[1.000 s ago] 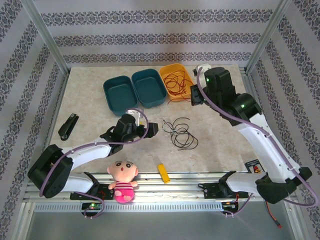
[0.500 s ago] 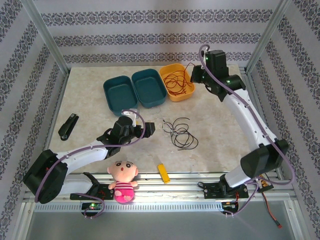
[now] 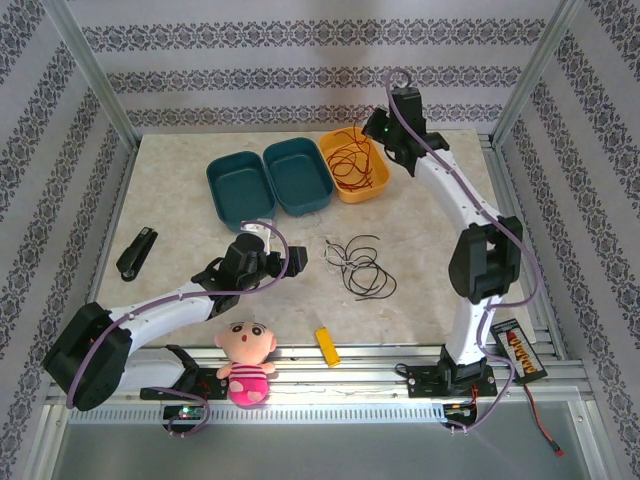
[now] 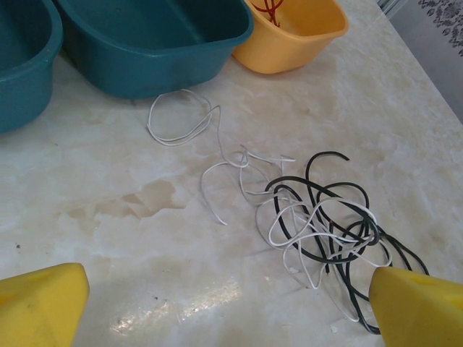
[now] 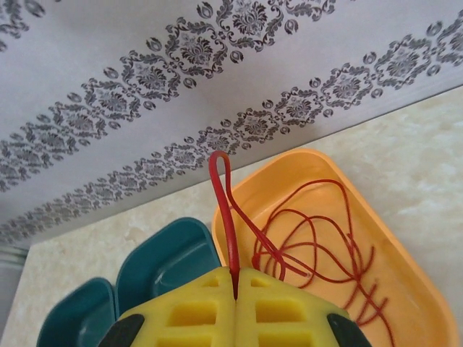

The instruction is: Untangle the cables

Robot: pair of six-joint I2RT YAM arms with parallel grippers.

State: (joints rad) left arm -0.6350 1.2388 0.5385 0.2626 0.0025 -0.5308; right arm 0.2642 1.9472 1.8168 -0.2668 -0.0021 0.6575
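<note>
right gripper [image 5: 235,278] is pinched shut on a red cable [image 5: 230,217], whose loop stands up from the closed yellow pads. the rest of it trails down into the orange bin [image 5: 347,170] just beneath. left gripper [image 4: 231,303] hovers with jaws spread wide, holding nothing. a tangle of black and white cables [image 4: 325,224] lies on the marble table [image 4: 108,166] just ahead, reaching one fingertip.
</note>
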